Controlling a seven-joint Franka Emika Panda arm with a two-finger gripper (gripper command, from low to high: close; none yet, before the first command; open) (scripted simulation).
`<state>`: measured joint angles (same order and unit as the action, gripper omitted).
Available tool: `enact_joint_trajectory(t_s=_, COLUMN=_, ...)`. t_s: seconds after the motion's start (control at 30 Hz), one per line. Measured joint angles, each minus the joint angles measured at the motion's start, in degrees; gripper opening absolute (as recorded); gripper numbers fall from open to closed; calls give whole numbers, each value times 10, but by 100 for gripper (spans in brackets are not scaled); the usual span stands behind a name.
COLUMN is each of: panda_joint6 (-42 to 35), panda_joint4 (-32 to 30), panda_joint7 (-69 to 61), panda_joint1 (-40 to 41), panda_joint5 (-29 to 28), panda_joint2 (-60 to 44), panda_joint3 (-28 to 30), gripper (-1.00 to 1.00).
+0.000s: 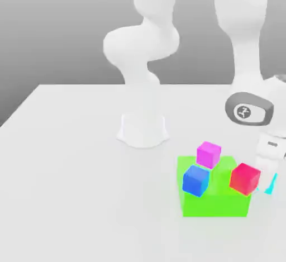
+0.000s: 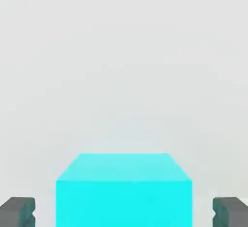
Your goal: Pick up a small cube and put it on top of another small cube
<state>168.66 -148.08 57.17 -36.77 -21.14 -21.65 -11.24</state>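
The cyan cube point(image 2: 123, 192) sits between the two dark fingertips point(image 2: 17, 212) of the gripper point(image 1: 270, 184); in the hand view each pad stands a little away from its side face, so the jaws are around the cube but I cannot tell if they already press it, and I would not call it held. In the exterior view just a thin cyan edge point(image 1: 271, 185) shows under the white hand, low on the table point(image 1: 72, 160) and near the edge at the exterior view's right. I judge that the hand is placed like this, straight over the cube with one finger on each side, so that closing will catch two opposite flat faces and the cube will not turn. Just beside it is a larger green block point(image 1: 215, 199), with a red cube point(image 1: 244, 178), a blue cube point(image 1: 196, 180) and a magenta cube point(image 1: 208, 154) on it or against it; which of these exactly I cannot say. One of these small cubes is probably the place to stack on, and the red one is nearest to the hand. The table is plain, white and matte, the arm's round base point(image 1: 142, 129) stands near the middle of it, and behind is just a grey empty wall.
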Motion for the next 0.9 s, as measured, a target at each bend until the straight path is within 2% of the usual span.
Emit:
enact_joint_trajectory(t_s=0.13, panda_joint6=-1, panda_joint4=-1, panda_joint7=-2, panda_joint1=0, panda_joint5=2, panda_joint2=2, panda_joint3=0, gripper=-100)
enact_joint_trajectory(t_s=0.33, panda_joint6=-85, panda_joint4=-27, panda_joint7=-86, panda_joint1=58, panda_joint5=111, panda_joint2=115, panda_joint3=-78, gripper=-100)
enact_joint_trajectory(t_s=0.47, panda_joint6=-167, panda_joint4=-26, panda_joint7=-176, panda_joint1=100, panda_joint5=185, panda_joint2=202, panda_joint3=-65, gripper=-100)
enact_joint_trajectory(t_s=0.63, panda_joint6=-274, panda_joint4=-21, panda_joint7=-268, panda_joint1=131, panda_joint5=240, panda_joint2=307, panda_joint3=-19, gripper=-100)
enact_joint_trajectory(t_s=0.7, panda_joint6=-266, panda_joint4=-25, panda_joint7=-277, panda_joint1=137, panda_joint5=241, panda_joint2=302, panda_joint3=-11, gripper=-100)
enact_joint_trajectory(t_s=0.8, panda_joint6=-203, panda_joint4=-36, panda_joint7=-268, panda_joint1=142, panda_joint5=225, panda_joint2=250, panda_joint3=-10, gripper=-100)
enact_joint_trajectory(t_s=0.83, panda_joint6=-190, panda_joint4=-39, panda_joint7=-266, panda_joint1=142, panda_joint5=221, panda_joint2=239, panda_joint3=-9, gripper=100)
enact_joint_trajectory(t_s=0.9, panda_joint6=-190, panda_joint4=-39, panda_joint7=-266, panda_joint1=142, panda_joint5=221, panda_joint2=239, panda_joint3=-9, gripper=100)
